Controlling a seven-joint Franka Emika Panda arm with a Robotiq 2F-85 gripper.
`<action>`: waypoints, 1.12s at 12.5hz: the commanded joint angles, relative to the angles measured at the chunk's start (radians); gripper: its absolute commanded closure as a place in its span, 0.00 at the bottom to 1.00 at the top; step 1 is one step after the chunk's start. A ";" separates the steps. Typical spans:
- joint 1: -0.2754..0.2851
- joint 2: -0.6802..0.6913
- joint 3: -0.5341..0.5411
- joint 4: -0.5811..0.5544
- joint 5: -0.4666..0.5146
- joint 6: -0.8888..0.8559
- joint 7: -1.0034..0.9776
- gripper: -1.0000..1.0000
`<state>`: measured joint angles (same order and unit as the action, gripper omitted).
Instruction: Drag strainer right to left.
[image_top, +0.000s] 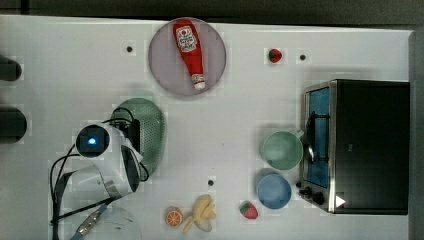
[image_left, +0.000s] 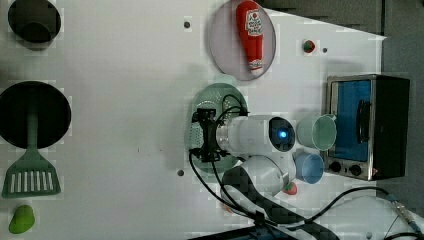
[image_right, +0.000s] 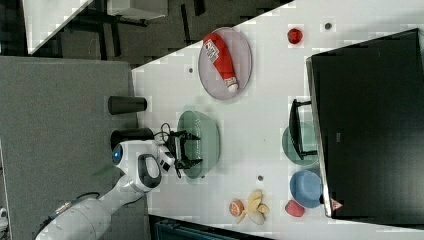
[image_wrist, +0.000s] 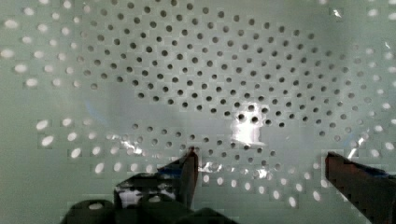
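A: Strainer (image_top: 150, 131) sits half under the arm in the top view, left of the mug (image_top: 281, 149).
B: Gripper (image_wrist: 261, 165) spread inside it, fingertips cut off; its perforated wall behind them

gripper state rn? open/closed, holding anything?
Gripper: open, fingers spread inside the strainer, clamping nothing.

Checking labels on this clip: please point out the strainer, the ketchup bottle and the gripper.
strainer (image_top: 150, 127), top view, perforated inner wall.
ketchup bottle (image_top: 189, 50), top view, red body.
gripper (image_wrist: 259, 165), wrist view, midway between its open fingertips.
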<state>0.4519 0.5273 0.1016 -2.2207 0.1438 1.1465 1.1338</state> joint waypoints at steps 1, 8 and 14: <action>0.069 0.017 -0.003 0.077 0.004 -0.034 0.109 0.00; 0.141 0.071 -0.004 0.177 0.010 -0.047 0.157 0.00; 0.187 0.110 -0.004 0.256 0.057 -0.054 0.168 0.00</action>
<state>0.6313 0.6465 0.0985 -1.9893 0.1898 1.1016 1.2646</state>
